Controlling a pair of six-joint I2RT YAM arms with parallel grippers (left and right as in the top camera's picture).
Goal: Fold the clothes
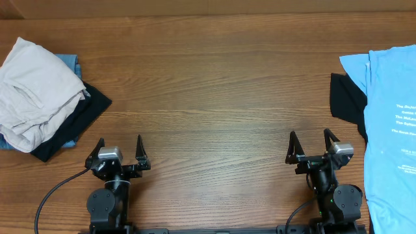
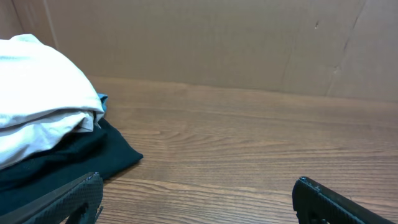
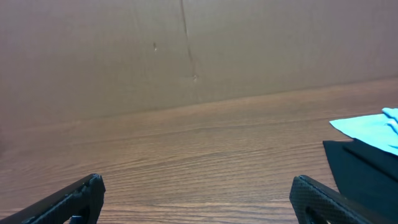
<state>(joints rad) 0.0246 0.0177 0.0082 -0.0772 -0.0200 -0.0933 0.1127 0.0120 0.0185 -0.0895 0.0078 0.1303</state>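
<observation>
Wood table [image 1: 214,84] w/ crumpled pile at far L edge: pale beige trousers [image 1: 32,91] on top, black garment [image 1: 81,120] underneath, bit of blue fabric [image 1: 70,64] poking out behind. At R edge, light blue T-shirt [image 1: 390,130] w/ white lettering spread flat, partly over 2nd black garment [image 1: 344,97]. L gripper [image 1: 119,140] & R gripper [image 1: 311,135] raised above table at near edge, jaws spread wide, gripping nothing, each well apart from nearest garment.
</observation>
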